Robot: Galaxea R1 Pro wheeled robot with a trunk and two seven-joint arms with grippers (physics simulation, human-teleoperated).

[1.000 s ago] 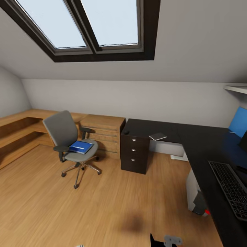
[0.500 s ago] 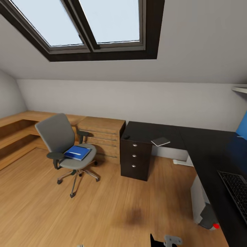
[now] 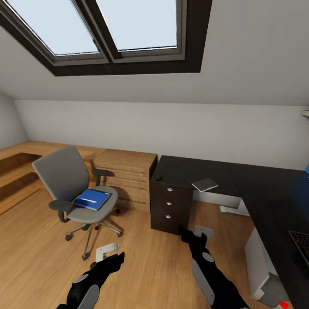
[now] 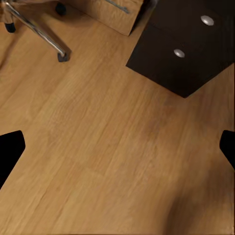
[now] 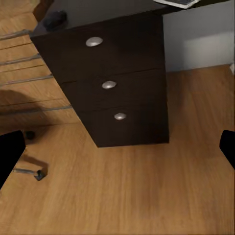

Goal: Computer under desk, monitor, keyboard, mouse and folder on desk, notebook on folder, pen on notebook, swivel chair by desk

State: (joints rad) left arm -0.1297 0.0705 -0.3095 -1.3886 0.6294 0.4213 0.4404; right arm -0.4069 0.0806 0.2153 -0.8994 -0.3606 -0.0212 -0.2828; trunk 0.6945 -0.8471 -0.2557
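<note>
The grey swivel chair (image 3: 64, 176) stands on the wood floor at the left, and the blue folder (image 3: 91, 199) lies on its seat. A thin pale streak on the folder is too small to identify. The black desk (image 3: 257, 189) runs along the right; its drawer pedestal (image 3: 171, 205) (image 5: 110, 83) (image 4: 188, 54) faces me. On the desk lie the mouse (image 3: 158, 177) (image 5: 55, 19), the grey notebook (image 3: 204, 185) and a corner of the keyboard (image 3: 302, 243). The pale computer (image 3: 256, 253) stands under the desk. Only a sliver of the monitor is in view. My left gripper (image 3: 109, 253) (image 4: 117, 149) and right gripper (image 3: 195, 233) (image 5: 117, 149) hang open over bare floor.
A light wooden dresser (image 3: 124, 171) stands between chair and pedestal, with low wooden shelving (image 3: 17, 159) along the left wall. A chair castor (image 4: 62, 57) lies near the left gripper. A skylight (image 3: 107, 30) is set in the sloped ceiling. Open floor lies ahead.
The camera has moved toward the desk, shifting the whole picture. Both arms have risen from the bottom edge into full view, grippers open.
</note>
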